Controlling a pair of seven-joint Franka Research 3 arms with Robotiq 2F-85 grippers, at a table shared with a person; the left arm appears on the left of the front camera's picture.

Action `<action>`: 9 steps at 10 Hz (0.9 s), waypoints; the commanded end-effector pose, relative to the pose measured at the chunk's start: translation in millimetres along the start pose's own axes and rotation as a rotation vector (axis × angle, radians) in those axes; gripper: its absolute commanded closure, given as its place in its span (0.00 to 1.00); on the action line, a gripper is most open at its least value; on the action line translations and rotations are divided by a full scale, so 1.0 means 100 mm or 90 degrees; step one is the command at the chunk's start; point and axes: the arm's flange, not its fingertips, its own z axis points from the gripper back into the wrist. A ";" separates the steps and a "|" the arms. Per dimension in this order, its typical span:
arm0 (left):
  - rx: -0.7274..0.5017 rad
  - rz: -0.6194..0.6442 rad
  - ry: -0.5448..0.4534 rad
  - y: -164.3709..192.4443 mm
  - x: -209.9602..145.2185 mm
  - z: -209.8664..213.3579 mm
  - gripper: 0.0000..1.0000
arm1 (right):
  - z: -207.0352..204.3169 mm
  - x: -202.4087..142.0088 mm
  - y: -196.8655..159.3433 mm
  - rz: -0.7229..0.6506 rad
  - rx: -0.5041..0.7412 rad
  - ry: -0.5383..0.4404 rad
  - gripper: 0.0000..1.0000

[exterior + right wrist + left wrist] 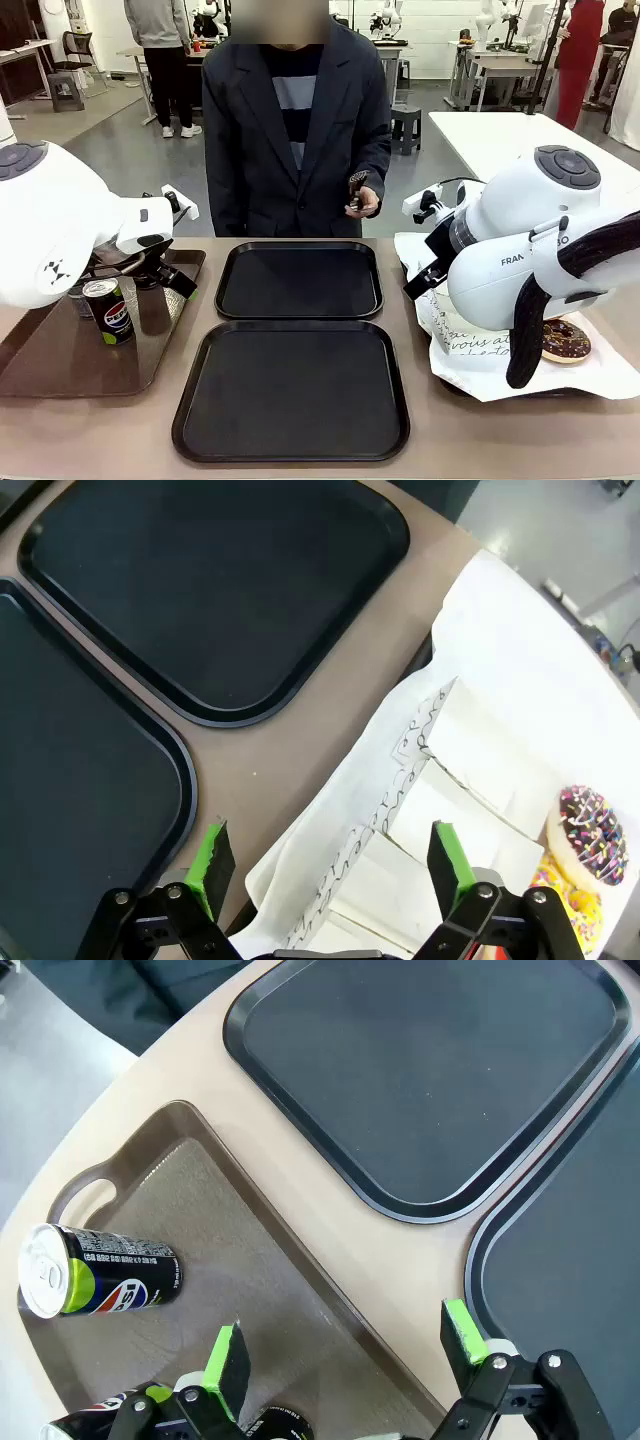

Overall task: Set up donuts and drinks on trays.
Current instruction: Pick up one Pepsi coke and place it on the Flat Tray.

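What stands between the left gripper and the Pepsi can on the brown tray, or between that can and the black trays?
Nothing visible. The open left gripper hangs over bare brown tray beside the Pepsi can. Toward the black trays lie only the brown tray's rim and bare table.

A long brown tray (45,355) lies at the left end of the tan table (480,440) and a white paper sheet (610,375) at its right end, while a person in a dark blazer (245,130) stands at the far side, with a dark stool (405,128) behind.
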 end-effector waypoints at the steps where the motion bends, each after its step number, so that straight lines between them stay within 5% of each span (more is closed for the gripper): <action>1: 0.000 0.000 0.000 0.00 0.00 0.00 0.00 | 0.00 0.00 0.00 0.000 0.000 0.000 0.00; 9: 0.000 0.000 0.000 0.00 0.00 0.00 0.00 | 0.00 0.00 0.00 0.000 0.000 0.000 0.00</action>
